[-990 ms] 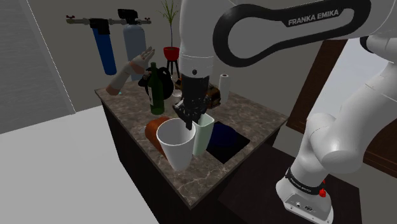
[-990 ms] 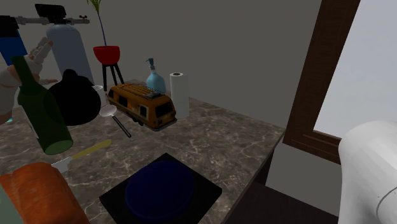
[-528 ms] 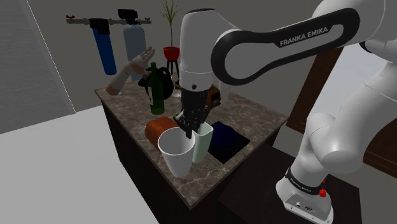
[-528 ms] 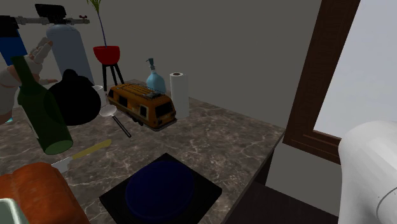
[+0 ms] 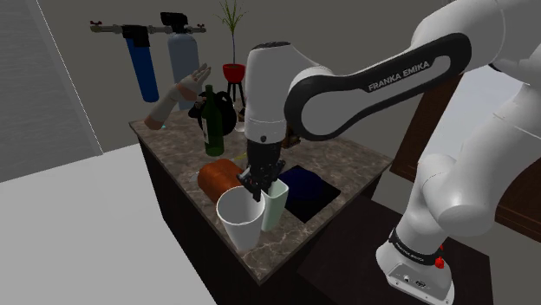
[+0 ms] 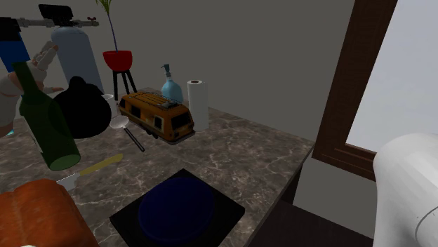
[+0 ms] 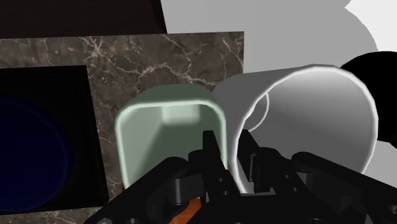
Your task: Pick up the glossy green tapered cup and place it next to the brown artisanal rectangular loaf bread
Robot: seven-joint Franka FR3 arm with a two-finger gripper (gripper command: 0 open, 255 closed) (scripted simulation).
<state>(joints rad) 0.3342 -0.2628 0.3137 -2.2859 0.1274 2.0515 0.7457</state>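
Gripper (image 5: 257,192) pinching the adjoining walls of pale green cup (image 5: 277,204) and white cup (image 5: 238,221) near the marble counter's (image 5: 347,156) front edge, just beside brown loaf (image 5: 217,175), black square mat (image 5: 310,192) on the other side.

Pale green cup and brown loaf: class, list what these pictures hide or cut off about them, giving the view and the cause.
Shoulder view: the white cup hides one side of the pale green cup; whether its base touches the counter is unclear.
Second exterior view: the brown loaf is cut off by the picture's lower left corner.
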